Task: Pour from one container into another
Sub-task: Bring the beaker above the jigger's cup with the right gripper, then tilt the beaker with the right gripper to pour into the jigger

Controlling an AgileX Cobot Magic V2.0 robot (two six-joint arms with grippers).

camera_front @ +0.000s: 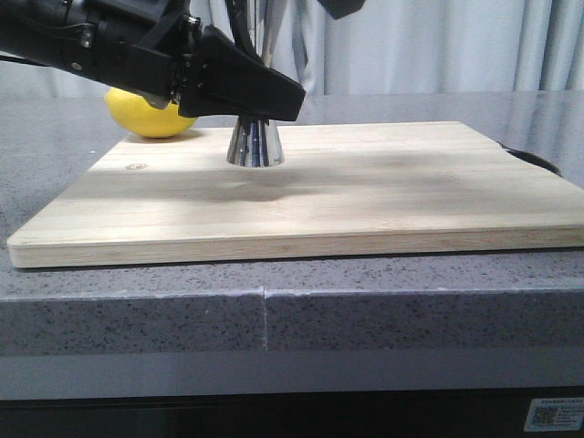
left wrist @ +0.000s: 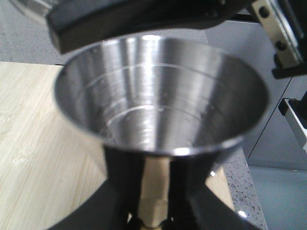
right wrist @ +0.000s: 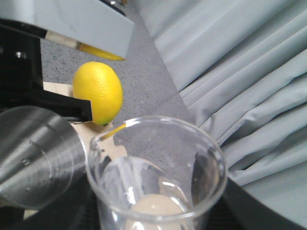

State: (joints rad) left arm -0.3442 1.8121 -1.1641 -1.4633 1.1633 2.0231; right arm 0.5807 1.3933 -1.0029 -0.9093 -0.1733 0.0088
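The steel jigger [camera_front: 254, 144] stands upright on the wooden cutting board [camera_front: 365, 196]. My left gripper [left wrist: 154, 184] is shut on its gold waist [left wrist: 154, 191], with black fingers [left wrist: 122, 177] on either side. The jigger's upper cup [left wrist: 158, 96] faces up, and I cannot tell whether it holds liquid. My right gripper [right wrist: 158, 213] is shut on the clear glass beaker [right wrist: 158, 172], held raised beside the jigger's cup [right wrist: 38, 158]. The beaker's pouring lip [right wrist: 97, 143] points toward that cup. In the front view the beaker is mostly out of frame.
A yellow lemon [camera_front: 151, 114] lies on the board's back left corner, close to the left arm [camera_front: 137, 41]. Grey curtains [camera_front: 438, 46] hang behind. The counter's front edge [camera_front: 274, 292] is near the camera.
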